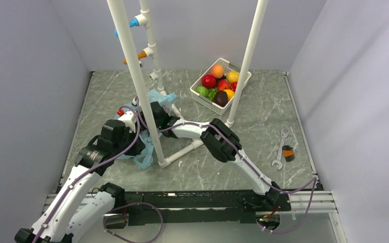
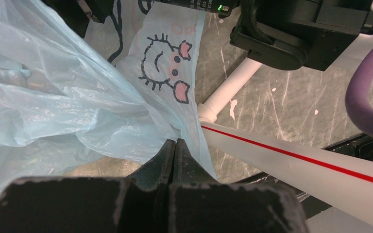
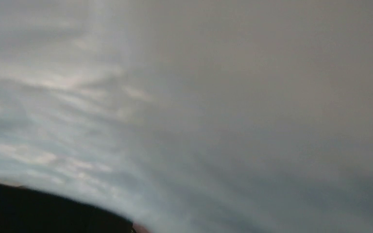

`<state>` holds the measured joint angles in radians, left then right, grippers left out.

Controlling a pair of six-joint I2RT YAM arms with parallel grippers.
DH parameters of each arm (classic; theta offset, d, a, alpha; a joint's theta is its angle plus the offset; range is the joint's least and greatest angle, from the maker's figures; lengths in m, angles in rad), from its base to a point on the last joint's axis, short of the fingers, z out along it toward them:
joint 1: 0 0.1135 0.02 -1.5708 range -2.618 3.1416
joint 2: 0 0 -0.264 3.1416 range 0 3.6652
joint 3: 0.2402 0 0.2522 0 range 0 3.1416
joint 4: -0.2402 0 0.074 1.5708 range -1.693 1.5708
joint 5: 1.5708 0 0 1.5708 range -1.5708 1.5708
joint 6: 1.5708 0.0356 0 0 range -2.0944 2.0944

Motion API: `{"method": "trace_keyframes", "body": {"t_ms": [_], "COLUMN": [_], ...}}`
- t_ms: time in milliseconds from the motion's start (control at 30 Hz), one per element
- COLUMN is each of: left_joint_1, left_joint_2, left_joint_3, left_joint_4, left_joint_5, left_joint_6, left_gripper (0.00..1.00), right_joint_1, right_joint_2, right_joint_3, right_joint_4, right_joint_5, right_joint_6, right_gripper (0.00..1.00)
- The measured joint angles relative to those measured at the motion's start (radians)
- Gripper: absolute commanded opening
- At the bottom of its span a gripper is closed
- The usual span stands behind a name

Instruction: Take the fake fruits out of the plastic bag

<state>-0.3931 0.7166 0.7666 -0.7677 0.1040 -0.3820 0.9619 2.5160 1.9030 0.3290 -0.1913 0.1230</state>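
The left tool (image 2: 175, 154) has its two dark fingers pressed flat together, and a thin edge of the plastic bag (image 2: 68, 107) is caught at their tips. From that pinch the pale blue film fans up and leftward in loose crinkles. Its white panel, with the pink-and-black cartoon face (image 2: 167, 65), hangs just above the fingers. A white pipe (image 2: 291, 158) marked with a red line runs beside it.

The right tool (image 1: 153, 110) reaches into the bag from the other side. Its own camera shows only blurred blue-grey film, so I cannot tell its opening.

The bag lies on the grey bench (image 1: 263, 116) between the two arms, against the pipe frame. A white basket (image 1: 197, 93) of mixed fruit stands well apart, further back.
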Motion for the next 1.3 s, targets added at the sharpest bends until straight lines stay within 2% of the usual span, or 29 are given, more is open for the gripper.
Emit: {"method": "trace_keyframes", "body": {"t_ms": [200,467,733,933,1033,1200,1300], "left_joint_1": [0.0,-0.002,-0.003,-0.003,-0.003,-0.011,-0.047], "left_joint_2": [-0.008,-0.04,-0.026,0.013,0.083,0.249,0.254], "left_joint_3": [0.0,0.0,0.0,0.014,0.09,0.31,0.356], "left_joint_4": [0.0,0.0,0.0,0.033,0.071,0.132,0.134], "left_joint_5": [0.0,-0.005,0.0,0.109,0.175,0.28,0.307], "left_joint_6": [0.0,0.0,0.002,0.003,0.0,0.002,0.016], "left_gripper": [0.0,0.0,0.0,0.0,0.0,0.0,0.0], "right_joint_1": [-0.005,-0.028,-0.043,-0.043,-0.043,-0.05,-0.06], "right_joint_2": [-0.012,-0.187,-0.465,-0.52,-0.52,-0.523,-0.556], "right_joint_3": [-0.052,-0.336,-0.582,-0.662,-0.703,-0.745,-0.79], "right_joint_4": [0.004,0.048,0.183,0.227,0.222,0.21,0.193], "right_joint_5": [0.042,0.172,0.256,0.252,0.234,0.231,0.233], "right_joint_6": [0.026,0.058,0.08,0.092,0.107,0.145,0.159], "right_gripper": [0.4,0.29,0.31,0.35,0.37,0.4,0.41]}}
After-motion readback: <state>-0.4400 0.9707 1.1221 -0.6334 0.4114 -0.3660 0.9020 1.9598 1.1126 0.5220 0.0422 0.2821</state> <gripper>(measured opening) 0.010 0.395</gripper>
